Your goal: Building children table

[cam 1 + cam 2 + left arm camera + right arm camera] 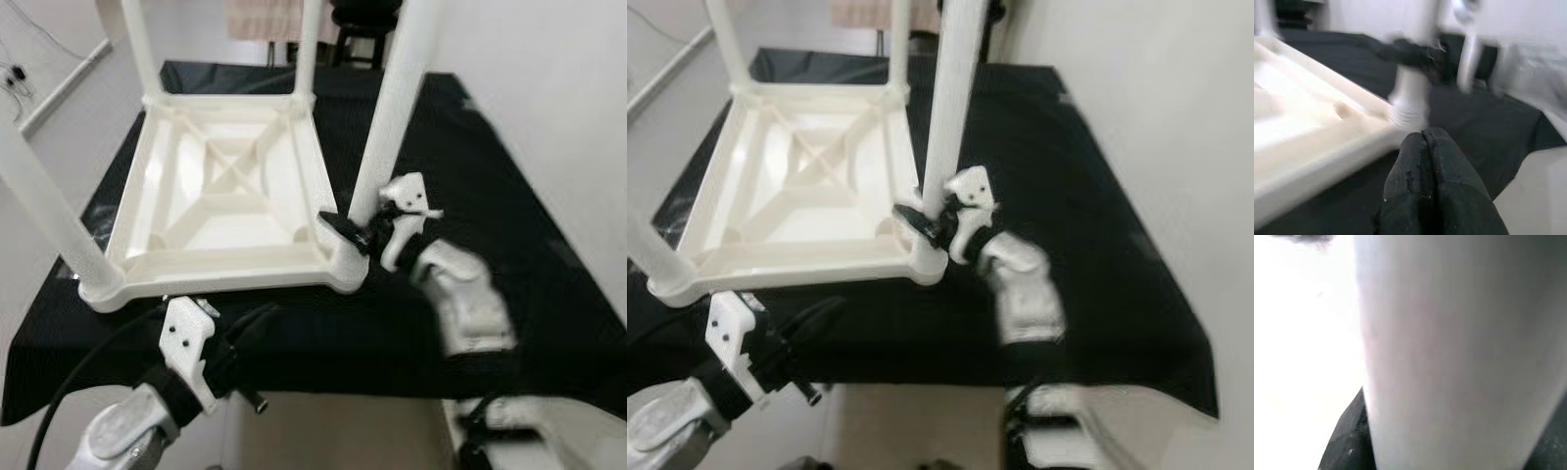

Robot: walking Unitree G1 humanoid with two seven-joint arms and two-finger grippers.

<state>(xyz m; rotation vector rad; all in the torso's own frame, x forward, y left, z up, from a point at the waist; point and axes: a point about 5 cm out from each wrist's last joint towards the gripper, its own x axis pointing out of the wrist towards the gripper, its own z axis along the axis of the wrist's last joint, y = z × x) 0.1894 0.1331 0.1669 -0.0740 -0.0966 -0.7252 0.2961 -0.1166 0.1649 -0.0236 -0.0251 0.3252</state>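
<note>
Four legs: all stand up in the corner sockets of the upturned children's table, so by these pictures the build looks close to done.
Black cloth (470, 176): covers the work surface that carries everything; it looks soft and may let the plastic slide if pushed sideways.
Table top (220, 191): white moulded plastic, lying underside up on the cloth, cross ribs and a raised rim showing. I judge it light, stiff and rather slick, not fragile. The rim and ribs offer the surest hold, since the flat faces give long fingers nothing to bite on.
Near-right leg (392, 108): a smooth white tube, upright in the corner socket nearest the robot's right. Round and glossy, it is likely to turn or slip in a pinch, so a low hold close to the socket should give most control with least leverage on the joint.
Near-left leg (49, 220): upright at the near-left corner, untouched.
Right gripper (355, 230): at the base of the near-right leg, just above the socket, black fingers closed around the tube; its wrist view shows the white tube close up.
Left gripper (1422, 147): low at the near edge of the cloth, just short of the table top's rim, fingers pressed together and holding nothing.
</note>
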